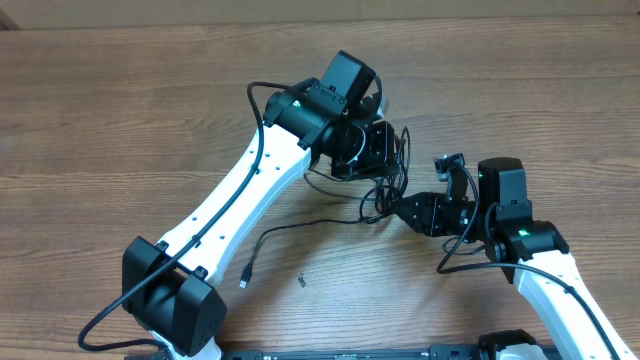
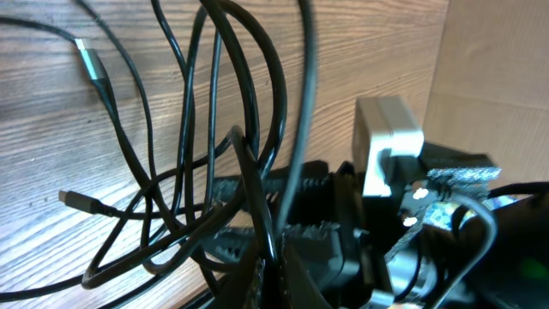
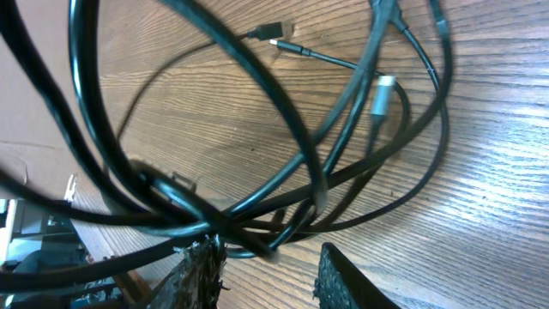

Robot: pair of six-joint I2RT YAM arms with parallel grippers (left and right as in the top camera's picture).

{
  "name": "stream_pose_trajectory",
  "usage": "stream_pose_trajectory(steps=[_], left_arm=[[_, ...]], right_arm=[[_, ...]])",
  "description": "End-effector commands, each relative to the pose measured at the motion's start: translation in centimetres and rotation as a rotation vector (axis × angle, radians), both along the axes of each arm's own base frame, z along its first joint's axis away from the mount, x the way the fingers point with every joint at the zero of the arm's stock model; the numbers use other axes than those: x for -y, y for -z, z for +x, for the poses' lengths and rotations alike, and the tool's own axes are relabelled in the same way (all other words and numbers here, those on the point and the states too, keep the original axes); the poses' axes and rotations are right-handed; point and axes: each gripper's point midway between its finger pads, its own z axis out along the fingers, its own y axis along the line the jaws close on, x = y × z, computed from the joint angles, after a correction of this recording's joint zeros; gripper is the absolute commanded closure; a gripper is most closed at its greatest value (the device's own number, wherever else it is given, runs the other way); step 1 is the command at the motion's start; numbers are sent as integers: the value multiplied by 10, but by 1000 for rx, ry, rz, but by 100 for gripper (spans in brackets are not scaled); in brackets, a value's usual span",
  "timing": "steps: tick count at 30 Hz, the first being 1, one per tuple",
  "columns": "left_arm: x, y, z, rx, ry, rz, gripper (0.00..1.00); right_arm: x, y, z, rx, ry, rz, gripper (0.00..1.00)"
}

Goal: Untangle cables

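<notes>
Cables [image 1: 383,200]; loose tail toward lower-left

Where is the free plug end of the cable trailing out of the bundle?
Overhead view: the plug lies on the table beside the left arm's white link, toward the robot's edge, apart from the cable bundle.

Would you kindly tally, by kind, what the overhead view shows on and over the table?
Arms: 2 (left arm, right arm)
Cable tangle: 1, strands too knotted to count
Small dark speck: 1
Total: 4
</notes>
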Motion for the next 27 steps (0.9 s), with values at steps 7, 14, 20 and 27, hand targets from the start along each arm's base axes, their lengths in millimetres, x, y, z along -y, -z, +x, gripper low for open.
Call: stream_pose_trajectory(steps=[7,14,20,27], left_arm=[[9,-19,-6,-28,-20,-65,96],[20,-22,-21,-49,27,-89,96],[22,-23,-24,-56,38,-99,96],[10,-11,-6,105,65,-6,96]], right_arm=[[-6,-5,1,27,-28,21,65],[-6,-10,7,63,-28,26,94],[-6,-9,6,54,-25,27,96],[-28,-37,-15,19,-146,222,96]])
